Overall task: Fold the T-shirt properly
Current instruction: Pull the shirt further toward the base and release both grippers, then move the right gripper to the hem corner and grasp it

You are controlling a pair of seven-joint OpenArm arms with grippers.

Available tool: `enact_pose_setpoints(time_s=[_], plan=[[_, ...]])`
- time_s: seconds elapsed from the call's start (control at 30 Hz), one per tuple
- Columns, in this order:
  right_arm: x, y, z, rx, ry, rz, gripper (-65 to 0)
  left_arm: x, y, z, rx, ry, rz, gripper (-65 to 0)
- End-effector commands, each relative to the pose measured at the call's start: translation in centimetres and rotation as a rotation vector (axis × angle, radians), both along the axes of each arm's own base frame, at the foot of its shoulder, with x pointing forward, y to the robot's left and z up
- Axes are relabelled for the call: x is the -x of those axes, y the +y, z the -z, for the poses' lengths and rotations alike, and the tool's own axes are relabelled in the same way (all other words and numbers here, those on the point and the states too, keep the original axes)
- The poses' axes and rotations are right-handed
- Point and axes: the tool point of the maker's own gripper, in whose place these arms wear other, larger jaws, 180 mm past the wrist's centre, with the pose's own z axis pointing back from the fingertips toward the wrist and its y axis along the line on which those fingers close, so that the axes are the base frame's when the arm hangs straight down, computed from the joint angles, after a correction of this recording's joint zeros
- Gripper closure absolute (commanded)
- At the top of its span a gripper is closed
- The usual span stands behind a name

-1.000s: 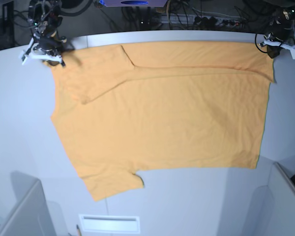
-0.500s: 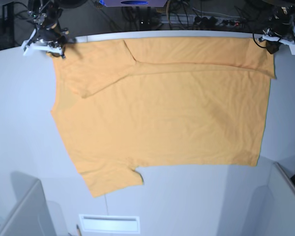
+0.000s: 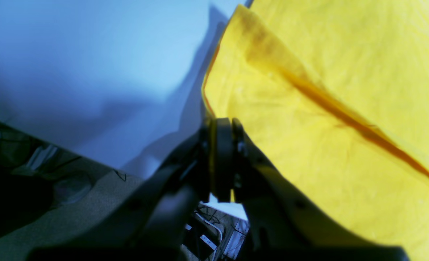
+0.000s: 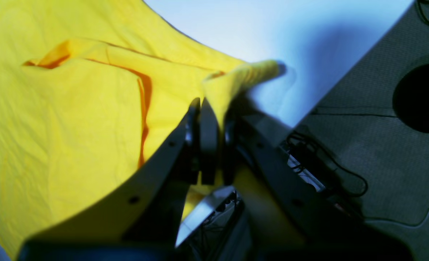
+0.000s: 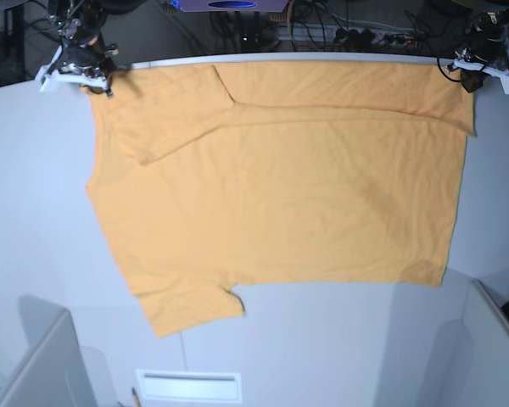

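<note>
Plainly, we see the T-shirt (image 5: 280, 195) spread almost flat over the pale table (image 5: 34, 212), and we take the shirt as our landmark. Its far long edge runs along the table's back rim, and a strip of that edge is folded over onto the body, with one short sleeve lying doubled on top near the far corner on the base view's left. The other sleeve sticks out from the near edge, toward the front of the table.

At the shirt's far corner on the base view's left sits the right gripper (image 5: 75, 75). From its wrist camera we see its jaws pressed together on a pinched-up tip of the fabric (image 4: 236, 78), the cloth rising in a small peak above the table.

At the opposite far corner, on the base view's right, sits the left gripper (image 5: 483, 68). Its wrist view shows the jaws closed narrow on the shirt's edge (image 3: 221, 90), with a thin line of cloth between them and a dark crease running away across the fabric.

Behind the shirt, beyond the table's back rim, we see a tangle of cables (image 5: 339, 34).
</note>
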Motion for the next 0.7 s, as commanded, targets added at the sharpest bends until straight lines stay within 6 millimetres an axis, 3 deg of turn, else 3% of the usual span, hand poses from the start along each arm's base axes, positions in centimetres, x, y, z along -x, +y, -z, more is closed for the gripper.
enact_pose_setpoints(time_s=[0.0,0.13,0.3,0.4,0.5,0.67], plan=[[-0.1,-0.3,-0.6,0.014,-0.018,-0.001,0.0,-0.1,0.5,-0.9,-0.023,-0.02,0.007,0.0],[-0.1,-0.3,-0.6,0.012,-0.018,-0.002,0.0,0.4,0.4,-1.3,-0.037,-0.009,0.02,-0.2],[0.1,-0.3,-1.2,0.021,-0.026,-0.007,-24.6,0.2,0.2,-2.1,-0.054,-0.018,0.037,-31.6],[0.1,-0.8,-2.4,0.043,-0.048,-0.006,-27.0,0.0,0.3,-2.3,-0.059,-0.022,0.041,-44.1],[0.6,-2.4,-3.5,0.079,-0.063,0.037,-26.9,0.4,1.6,-3.0,-0.085,-0.031,0.005,-48.9],[0.6,-5.8,-5.2,0.153,-0.093,0.104,-27.0,0.8,5.3,-6.4,-0.183,-0.092,-0.083,-48.7]])
